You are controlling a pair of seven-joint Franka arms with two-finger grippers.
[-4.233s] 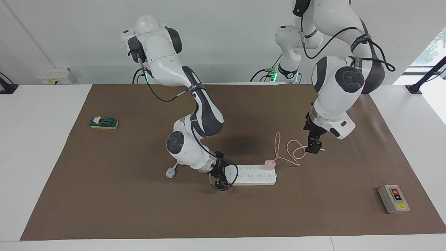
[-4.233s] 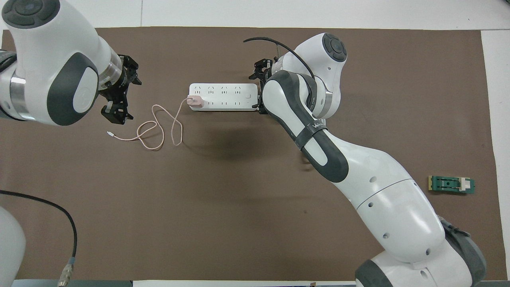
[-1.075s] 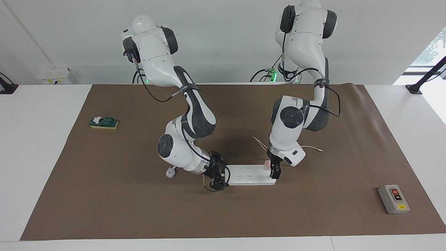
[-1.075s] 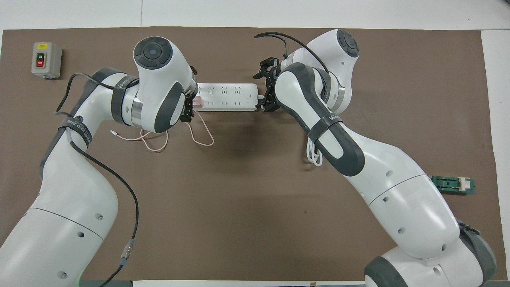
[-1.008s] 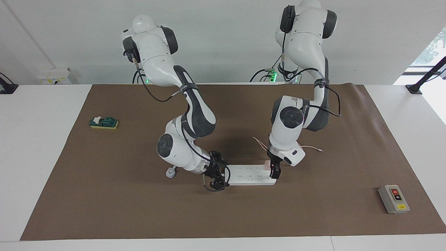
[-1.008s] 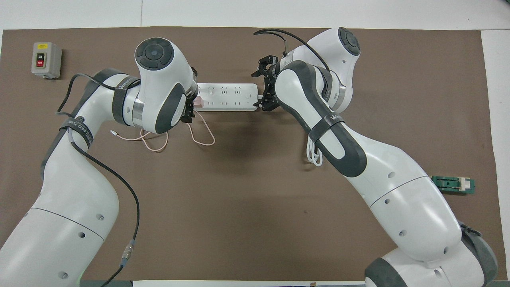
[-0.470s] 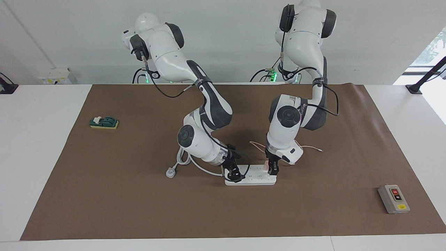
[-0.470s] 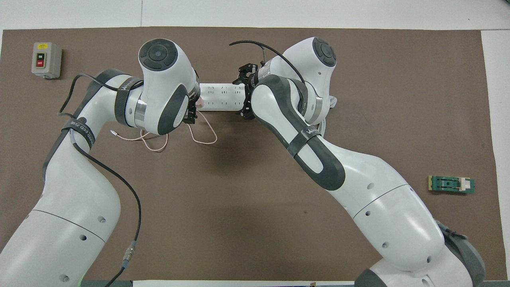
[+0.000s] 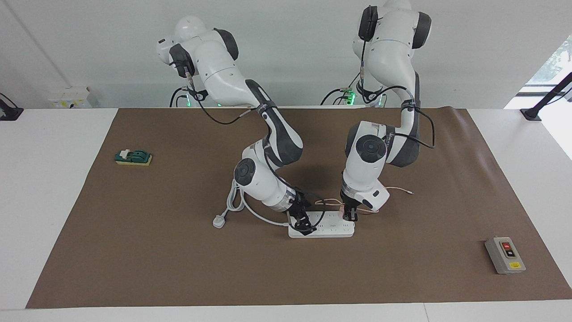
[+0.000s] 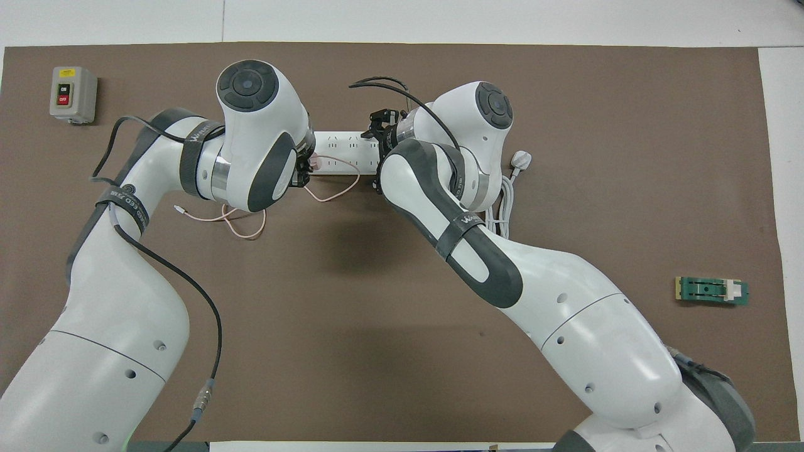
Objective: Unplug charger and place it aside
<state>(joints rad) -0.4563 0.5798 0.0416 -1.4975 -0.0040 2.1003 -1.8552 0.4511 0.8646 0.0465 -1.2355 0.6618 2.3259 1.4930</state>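
**Two Claws Meet at a Power Strip, Pink Charger in Hand**

Both Franka arms bend low over the middle of the brown mat (image 9: 178,268) that covers the desk (image 9: 44,201), their claws at the two ends of the white power strip (image 9: 333,229). Clock directions here are read on the facing view.

The left claw (image 9: 350,215) points straight down at the strip's three o'clock end. Its fingers are drawn narrow on the charger (image 10: 315,163), a small pink cube that shows between them. Whether the charger's pins have come clear of the socket cannot be told.

The charger's thin pink cable (image 9: 397,189) runs from the claw across the strip's top. It then loops on the mat on the side nearer the robots, and its loose tip lies at about two o'clock from the left claw.

The right claw (image 9: 304,223) is down at the strip's nine o'clock end, its fingers spread wide across the strip's width. Whether they press on it cannot be told.

The strip's thick white cord (image 9: 234,201) coils at ten o'clock from the strip, and its plug (image 9: 218,221) lies flat at nine o'clock.

A grey switch box (image 9: 505,255) with red and black buttons sits at the mat's four o'clock corner, well apart from the arms. A small green block (image 9: 133,157) rests at ten o'clock near the mat's edge.
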